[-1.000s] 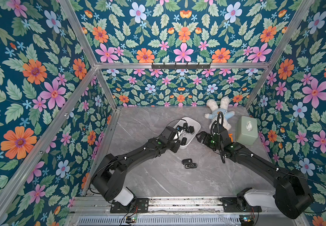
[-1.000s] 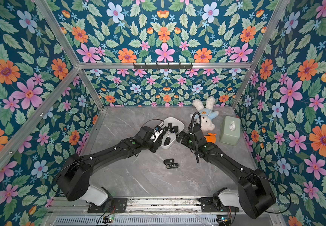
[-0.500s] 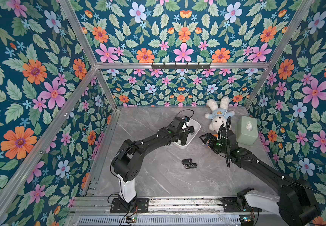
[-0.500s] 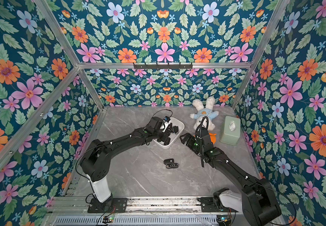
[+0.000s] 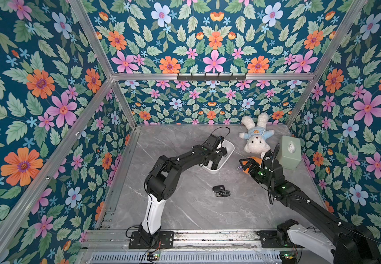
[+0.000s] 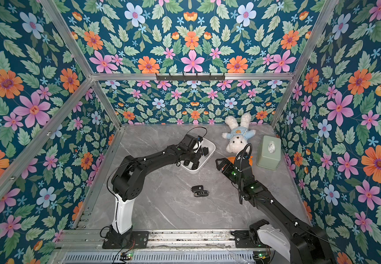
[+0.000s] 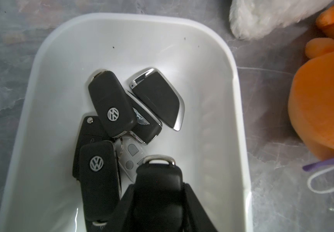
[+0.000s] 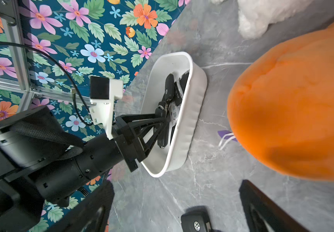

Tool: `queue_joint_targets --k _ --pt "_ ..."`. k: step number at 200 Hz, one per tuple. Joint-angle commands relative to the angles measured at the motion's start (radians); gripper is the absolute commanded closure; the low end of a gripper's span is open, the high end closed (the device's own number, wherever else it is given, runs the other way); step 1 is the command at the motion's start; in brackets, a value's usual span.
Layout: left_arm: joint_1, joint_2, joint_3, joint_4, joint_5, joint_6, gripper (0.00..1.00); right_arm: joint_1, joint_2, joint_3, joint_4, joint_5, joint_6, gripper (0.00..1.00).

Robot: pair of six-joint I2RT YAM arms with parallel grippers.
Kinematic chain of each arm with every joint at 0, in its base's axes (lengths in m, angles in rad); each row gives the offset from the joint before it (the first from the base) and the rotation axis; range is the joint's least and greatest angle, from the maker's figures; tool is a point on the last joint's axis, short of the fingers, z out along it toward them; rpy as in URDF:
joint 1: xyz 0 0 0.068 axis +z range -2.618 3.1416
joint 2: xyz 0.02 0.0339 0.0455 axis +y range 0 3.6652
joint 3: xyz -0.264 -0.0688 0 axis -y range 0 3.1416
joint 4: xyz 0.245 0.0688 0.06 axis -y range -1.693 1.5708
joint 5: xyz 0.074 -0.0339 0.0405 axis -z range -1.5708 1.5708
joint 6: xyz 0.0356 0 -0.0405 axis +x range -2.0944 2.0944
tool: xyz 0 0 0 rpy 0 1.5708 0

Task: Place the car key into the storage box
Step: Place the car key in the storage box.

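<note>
My right gripper (image 8: 177, 183) hangs over the grey surface (image 8: 212, 190), jaws spread wide, with a black car key (image 8: 195, 224) lying between them. Ahead, the left gripper (image 8: 160, 118) reaches into the white storage box (image 8: 190, 120), jaws drawn together among more keys (image 8: 170, 90). An orange plush (image 8: 292, 104) sits just beside the box.

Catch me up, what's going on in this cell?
The left gripper is shut on a black car key, its fingers inside the white storage box, which already holds several keys. Two more keys lie on the table. The right gripper hangs open beside the orange plush, holding nothing.
</note>
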Motion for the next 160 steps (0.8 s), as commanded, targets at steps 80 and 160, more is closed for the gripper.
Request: queue_joint_targets --k 80,160 --pt "0.001 0.088 0.043 -0.055 -0.045 0.006 0.72 -0.012 0.003 0.050 -0.038 -0.018 -0.006 0.01" --pt "0.000 0.122 0.063 -0.069 -0.066 0.005 0.64 -0.015 0.130 0.127 -0.056 -0.172 -0.056 0.01"
